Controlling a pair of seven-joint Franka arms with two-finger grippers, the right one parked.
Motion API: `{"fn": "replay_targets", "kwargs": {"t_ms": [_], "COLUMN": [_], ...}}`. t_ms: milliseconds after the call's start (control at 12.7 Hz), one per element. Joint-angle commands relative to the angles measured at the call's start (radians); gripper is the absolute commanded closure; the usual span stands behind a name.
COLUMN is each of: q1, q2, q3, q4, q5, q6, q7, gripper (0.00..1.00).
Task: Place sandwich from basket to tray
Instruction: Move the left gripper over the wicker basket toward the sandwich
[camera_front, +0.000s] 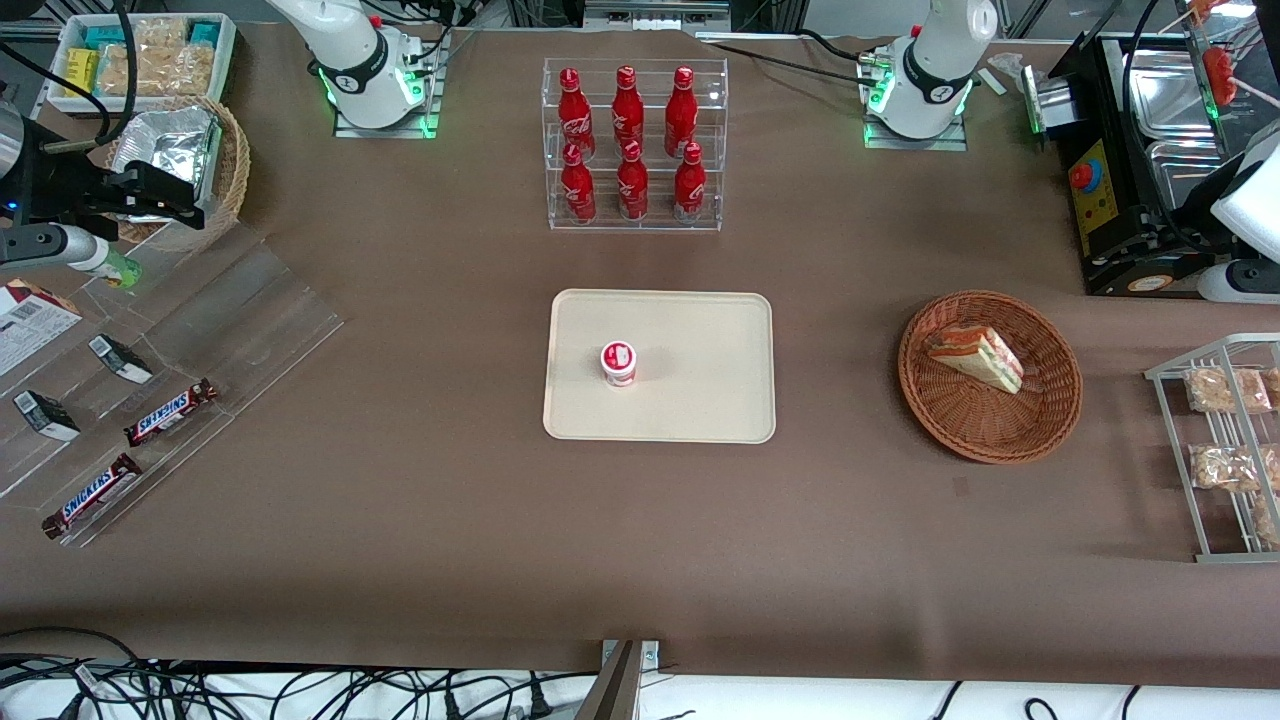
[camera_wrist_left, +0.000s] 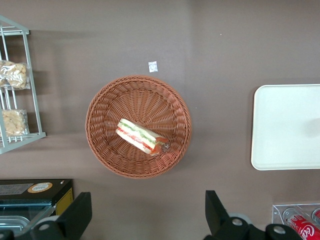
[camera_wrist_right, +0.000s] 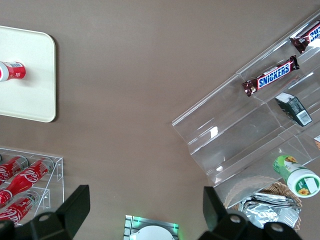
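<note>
The sandwich (camera_front: 975, 358) (camera_wrist_left: 141, 136), a pale wedge with red and green filling, lies in the reddish-brown wicker basket (camera_front: 990, 445) (camera_wrist_left: 100, 110). The cream tray (camera_front: 700, 400) (camera_wrist_left: 285, 125) lies mid-table, beside the basket toward the parked arm's end. A small red-and-white cup (camera_front: 619, 363) stands on it. My gripper (camera_wrist_left: 147, 215) hangs high over the bare table, a little farther from the front camera than the basket. It is open and holds nothing. In the front view the arm's white wrist (camera_front: 1238, 281) and black gripper show, at the frame's edge.
A clear rack of red cola bottles (camera_front: 634, 145) stands farther from the front camera than the tray. A wire rack of snack packs (camera_front: 1225, 450) (camera_wrist_left: 15, 100) and a black machine (camera_front: 1120, 200) flank the basket. Clear steps with Snickers bars (camera_front: 170, 412) lie toward the parked arm's end.
</note>
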Motion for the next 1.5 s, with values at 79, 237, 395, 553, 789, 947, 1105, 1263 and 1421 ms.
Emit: {"fn": "replay_targets", "kwargs": {"t_ms": [79, 237, 395, 553, 789, 947, 1105, 1263, 1421], "q1": [0.007, 0.032, 0.032, 0.032, 0.032, 0.032, 0.032, 0.036, 0.043], "q2": [0.014, 0.02, 0.04, 0.04, 0.034, 0.032, 0.017, -0.011, -0.026], "q3": [0.003, 0.005, 0.005, -0.004, -0.006, -0.007, -0.007, -0.007, -0.009], "q4": [0.035, 0.019, -0.022, -0.091, -0.226, -0.322, -0.427, -0.543, -0.652], "q5": [-0.01, -0.01, 0.02, 0.047, 0.059, 0.077, 0.108, 0.113, 0.113], "q6": [-0.029, -0.027, -0.015, 0.048, 0.19, 0.29, 0.396, 0.5, 0.629], "q7": [0.022, 0.012, -0.027, -0.203, -0.433, -0.58, -0.72, -0.759, -0.832], "gripper": [0.0, 0.0, 0.0, 0.0, 0.0, 0.0, 0.0, 0.0, 0.0]}}
